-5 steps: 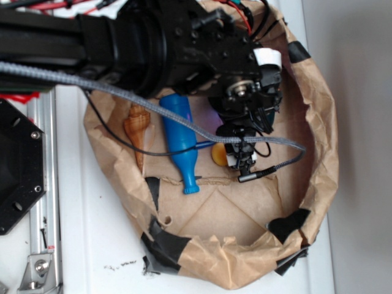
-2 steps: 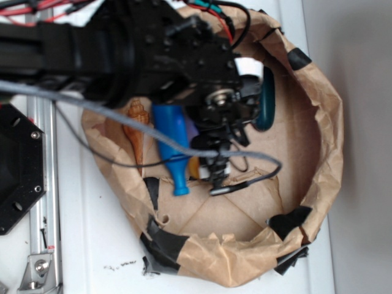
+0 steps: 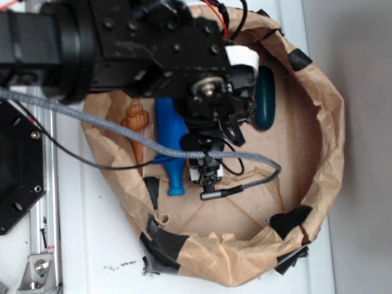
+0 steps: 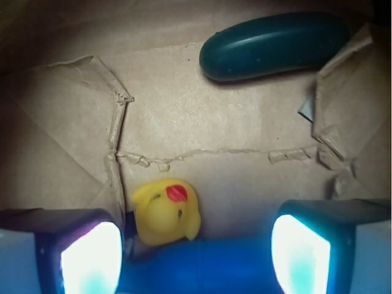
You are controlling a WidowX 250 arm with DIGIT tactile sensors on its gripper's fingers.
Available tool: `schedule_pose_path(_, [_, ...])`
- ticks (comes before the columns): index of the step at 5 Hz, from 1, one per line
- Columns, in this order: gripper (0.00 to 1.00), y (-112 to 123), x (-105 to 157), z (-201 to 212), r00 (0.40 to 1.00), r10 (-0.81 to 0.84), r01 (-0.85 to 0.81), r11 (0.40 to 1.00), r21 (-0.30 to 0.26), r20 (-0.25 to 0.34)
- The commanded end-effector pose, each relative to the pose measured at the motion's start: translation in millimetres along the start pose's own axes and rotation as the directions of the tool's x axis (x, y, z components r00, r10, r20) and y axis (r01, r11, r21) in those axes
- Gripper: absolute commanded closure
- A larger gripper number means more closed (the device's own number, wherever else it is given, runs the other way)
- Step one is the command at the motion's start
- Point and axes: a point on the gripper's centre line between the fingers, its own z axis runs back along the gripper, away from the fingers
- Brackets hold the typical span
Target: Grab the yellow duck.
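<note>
In the wrist view the yellow duck [image 4: 165, 211] lies on the brown paper floor, red beak up, touching the blue bottle [image 4: 202, 266] that fills the bottom edge. My gripper [image 4: 196, 254] is open. The duck sits just inside the left finger [image 4: 92, 257], and the right finger [image 4: 300, 251] is far off to the right. In the exterior view the gripper [image 3: 205, 176] hangs low beside the blue bottle [image 3: 171, 138], and the duck is hidden under it.
Everything sits inside a crumpled paper-bag basin [image 3: 324, 141] patched with black tape. A dark teal oblong object [image 4: 272, 46] lies at the far side. A tan spiral seashell [image 3: 136, 122] rests left of the bottle. A grey cable [image 3: 245, 160] trails across the basin.
The arm has moved left, uncovering the dark teal object. The gripper now sits against the blue bottle, which has shifted slightly left. The duck, earlier visible beside the gripper, is now covered.
</note>
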Motion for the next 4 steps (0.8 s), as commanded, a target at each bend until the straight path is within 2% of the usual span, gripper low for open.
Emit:
schedule_pose_path(1, [0.0, 2, 9, 7, 0.999, -0.01, 0.009, 1.0, 0.016, 0.053])
schedule_pose_path(2, [0.0, 8, 4, -16, 1.0, -0.012, 0.012, 0.999, 0.043, 0.006])
schedule_pose_path(3, [0.0, -5, -2, -42, 0.997, -0.05, 0.05, 0.999, 0.014, -0.056])
schedule_pose_path(4, [0.0, -29, -13, -48, 0.991, -0.104, 0.104, 0.995, -0.007, -0.086])
